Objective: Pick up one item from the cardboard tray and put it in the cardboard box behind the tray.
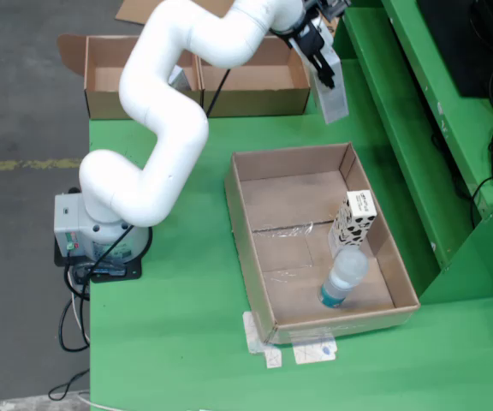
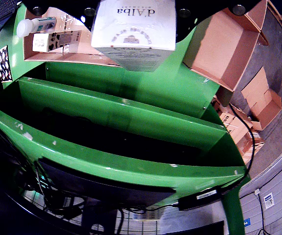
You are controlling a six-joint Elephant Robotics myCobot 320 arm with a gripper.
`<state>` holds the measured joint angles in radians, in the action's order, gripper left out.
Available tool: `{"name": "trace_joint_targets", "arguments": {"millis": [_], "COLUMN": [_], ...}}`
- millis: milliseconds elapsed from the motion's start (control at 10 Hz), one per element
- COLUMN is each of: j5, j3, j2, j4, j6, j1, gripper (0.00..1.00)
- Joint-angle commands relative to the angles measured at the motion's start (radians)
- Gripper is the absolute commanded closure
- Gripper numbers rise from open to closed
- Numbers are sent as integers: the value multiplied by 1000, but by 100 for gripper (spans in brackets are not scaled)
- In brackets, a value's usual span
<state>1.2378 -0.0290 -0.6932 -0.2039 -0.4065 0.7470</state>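
Landmark: the cardboard tray [image 1: 319,244] on the green worktop [image 1: 169,317]; every place below is given relative to it, from the near edge of the fixed view back.

Near edge of the tray: scraps of tape or paper [image 1: 291,349] lie on the worktop just outside its front wall.

Inside the tray, front: 1 clear bottle [image 1: 343,276] with a teal label stands upright near the right wall.

Inside the tray, just behind the bottle: 1 spotted black-and-white carton [image 1: 353,219] leans against the right wall, touching or nearly touching the bottle. Both remain there as unpicked items.

Beside the tray, to the left in the fixed view: the arm's base [image 1: 92,233] stands at the worktop's edge, and the white links rise and arc back over the worktop.

Above and behind the tray's far right corner: the claw [image 1: 322,62] is clenched on a pale box [image 1: 333,96], which hangs down from it clear of the worktop. The gripper-mounted view shows the same pale box [image 2: 133,27] pinned between the jaws, label reading "d'Alba". It is held high, I judge, so it can pass over the tray wall and the box rim.

Behind the tray: 2 open cardboard boxes, the right one [image 1: 259,81] close to the claw, the left one [image 1: 122,77] further along.

Stage, as a judgement: the pick is done; the carried item needs to travel left in the fixed view to sit over a box before release.
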Motion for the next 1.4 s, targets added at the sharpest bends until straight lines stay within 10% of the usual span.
{"name": "trace_joint_targets", "arguments": {"millis": [0,1300], "j5": [-25,-83], "j3": [29,29], "j2": [50,142], "j4": [-24,-179], "j6": [-29,-152], "j1": [68,321], "gripper": [100,100]}}
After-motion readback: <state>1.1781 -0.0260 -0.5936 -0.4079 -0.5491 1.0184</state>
